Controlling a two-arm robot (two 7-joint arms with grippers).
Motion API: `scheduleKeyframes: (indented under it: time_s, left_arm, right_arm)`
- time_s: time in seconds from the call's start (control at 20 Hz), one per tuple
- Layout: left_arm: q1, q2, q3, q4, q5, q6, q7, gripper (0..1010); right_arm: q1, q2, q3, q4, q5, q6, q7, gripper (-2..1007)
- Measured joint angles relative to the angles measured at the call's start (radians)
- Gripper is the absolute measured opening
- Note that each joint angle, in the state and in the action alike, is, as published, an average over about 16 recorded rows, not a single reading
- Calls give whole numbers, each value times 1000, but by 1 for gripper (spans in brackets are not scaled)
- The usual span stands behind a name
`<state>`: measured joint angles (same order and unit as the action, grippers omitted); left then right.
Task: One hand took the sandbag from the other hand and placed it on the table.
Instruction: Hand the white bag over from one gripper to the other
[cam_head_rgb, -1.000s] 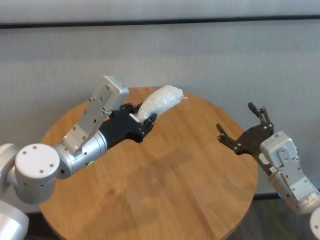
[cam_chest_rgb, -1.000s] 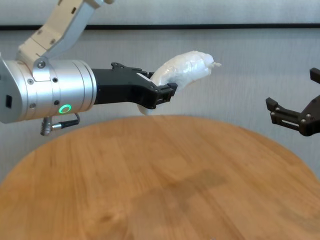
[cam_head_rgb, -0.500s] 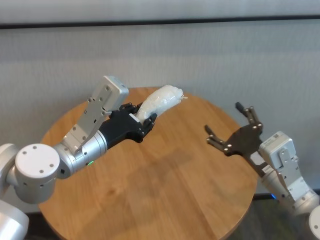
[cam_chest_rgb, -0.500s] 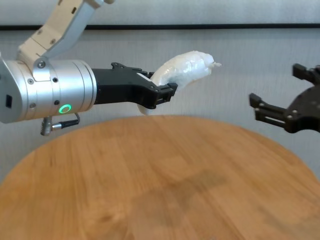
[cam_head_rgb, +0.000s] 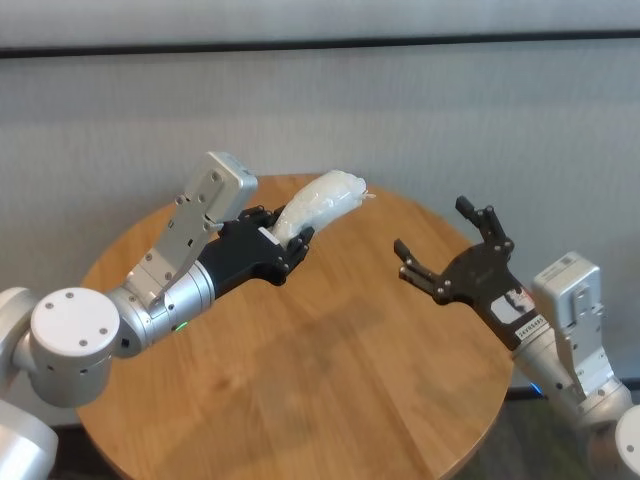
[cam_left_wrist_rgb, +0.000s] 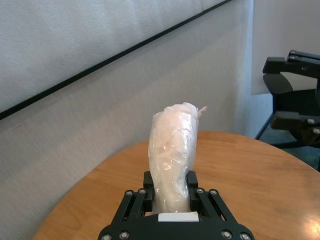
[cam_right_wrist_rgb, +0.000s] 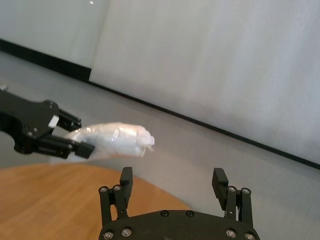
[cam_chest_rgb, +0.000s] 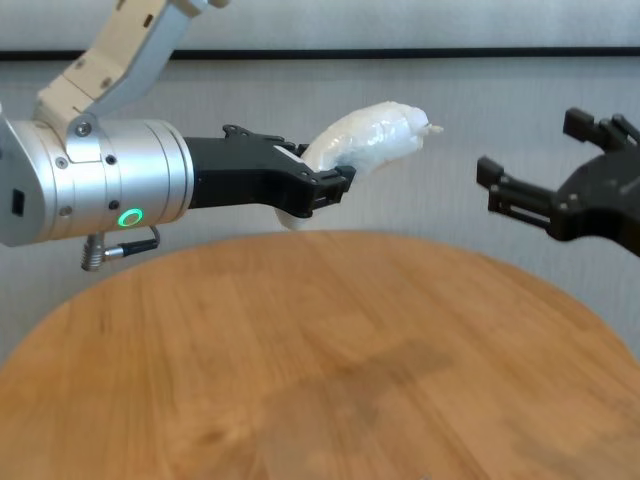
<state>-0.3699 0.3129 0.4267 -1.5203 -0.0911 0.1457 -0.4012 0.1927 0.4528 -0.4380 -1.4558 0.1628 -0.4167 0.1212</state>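
The left tool (cam_head_rgb: 293, 243) is clamped on the lower end of the sandbag (cam_head_rgb: 318, 203), holding it clear above the far part of the tabletop (cam_head_rgb: 330, 370); the free upper portion, ending in a small knotted tip, points away from the left tool and toward the right tool (cam_head_rgb: 440, 240). The right tool stands with its fingers spread wide, empty, well apart from the sandbag and roughly level with it, its opening facing the knotted tip. The step in hand appears to be the approach for the handover. To perform it well, keep the right tool fully spread and bring it straight along the sandbag's long axis, so that the fingers pass on either side of the free portion without pushing it. Stop with the fingers just beyond the left tool, not over its fingertips, so the two tools do not collide. Close on the thick body, not on the knotted tip, which would likely slip. The left tool should let go only after the right tool has closed firmly, since the filling looks soft and may sag.
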Motion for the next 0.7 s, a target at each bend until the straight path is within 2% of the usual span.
scheduleKeyframes:
  time_s: [0.35,0.7]
  left_arm:
    - [0,0,0,0,0,0,0,412]
    - [0,0,0,0,0,0,0,412]
  right_arm:
    - [-4,-53,12,-4,145,-25,87,1000]
    - [-16,-109,18,-6,316,-8,184,1000]
